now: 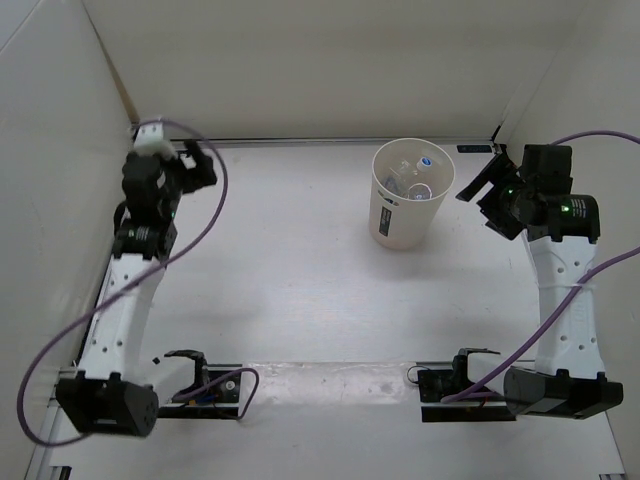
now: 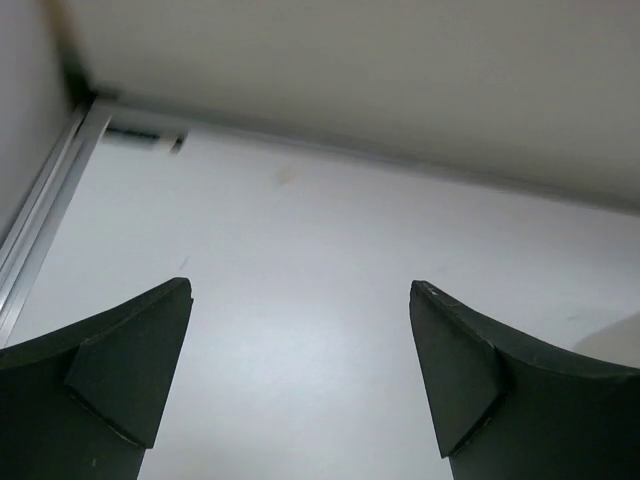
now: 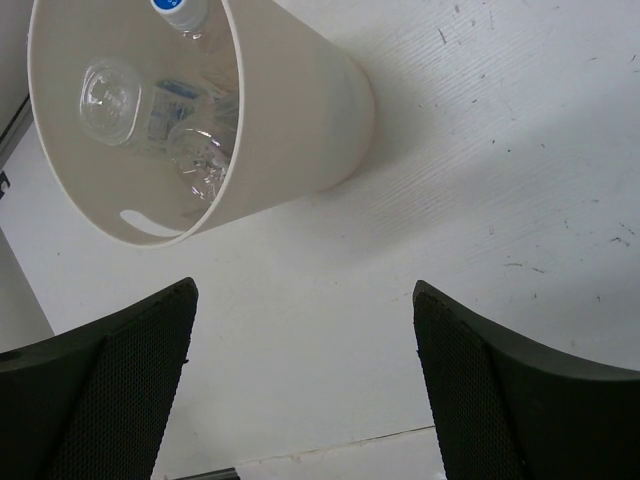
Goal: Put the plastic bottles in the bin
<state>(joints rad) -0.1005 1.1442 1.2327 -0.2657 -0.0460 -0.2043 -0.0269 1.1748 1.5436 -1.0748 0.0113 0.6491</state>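
Several plastic bottles (image 1: 415, 176) lie inside the bin (image 1: 400, 226), which stands upright on the table (image 1: 290, 290) at about one o'clock from the table's middle. The bin's long axis is vertical, its mouth faces up and its wall narrows toward the base.

In the right wrist view the bin (image 3: 300, 110) shows its open mouth, with the plastic bottles (image 3: 195, 160) crowded within. One points its blue-and-white cap up by the rim, and another turns its clear bottom toward the mouth. A blue label shows between them. Their long axes seem to run roughly along the bin's height, leaning against the wall. How many there are cannot be told for certain.

The right tool (image 1: 487, 187) hangs at three o'clock of the bin, near it but apart. Its jaws stand wide and empty over bare table (image 3: 305, 290).

The left tool (image 1: 197, 163) sits at ten o'clock, by the far left corner and well apart from the bin. Its jaws are spread with nothing between them (image 2: 300, 290).
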